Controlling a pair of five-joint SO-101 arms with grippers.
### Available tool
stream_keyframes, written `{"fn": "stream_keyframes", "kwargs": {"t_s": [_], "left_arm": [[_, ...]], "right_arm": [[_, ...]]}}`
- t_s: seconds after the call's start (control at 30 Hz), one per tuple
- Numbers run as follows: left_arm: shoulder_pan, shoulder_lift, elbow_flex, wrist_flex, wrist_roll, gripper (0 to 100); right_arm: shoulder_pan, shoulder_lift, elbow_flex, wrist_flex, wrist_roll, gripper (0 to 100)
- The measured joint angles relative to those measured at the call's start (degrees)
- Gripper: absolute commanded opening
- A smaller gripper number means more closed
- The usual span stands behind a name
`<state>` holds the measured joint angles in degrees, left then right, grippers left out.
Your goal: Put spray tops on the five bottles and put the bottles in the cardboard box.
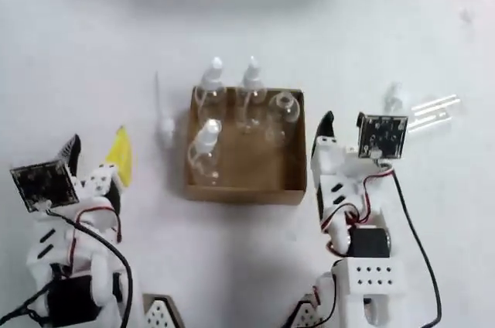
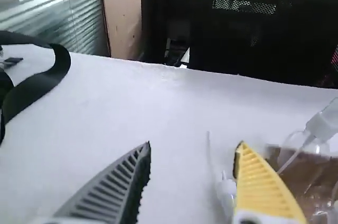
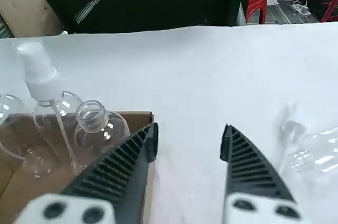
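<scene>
High view: cardboard box (image 1: 244,193) holding three clear spray-topped bottles (image 1: 210,90), one uncapped bottle (image 1: 285,111); left gripper (image 2: 193,150), right gripper (image 3: 190,131) spread, empty.

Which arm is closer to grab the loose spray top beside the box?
Left. The left tool sits open beside the spray top; the cardboard box separates that top from the right tool.
</scene>
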<state>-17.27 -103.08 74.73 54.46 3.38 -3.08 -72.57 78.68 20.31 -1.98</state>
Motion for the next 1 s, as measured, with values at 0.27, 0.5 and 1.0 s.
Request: {"fn": "stream_keyframes", "kwargs": {"t_s": [0.27,0.5,1.0], "left_arm": [[-0.18,26.99,-15.65,5.98,-19.25,24],[-0.18,57.49,-32.35,17.41,-20.22,24],[7.74,100.04,-54.24,17.93,-7.03,29]], "right_arm": [[0.35,0.00,2.46,-5.80,0.79,17.3],[0.35,0.00,3.87,-6.33,0.79,17.3],[0.35,0.00,4.22,-6.42,0.97,17.3]]}}
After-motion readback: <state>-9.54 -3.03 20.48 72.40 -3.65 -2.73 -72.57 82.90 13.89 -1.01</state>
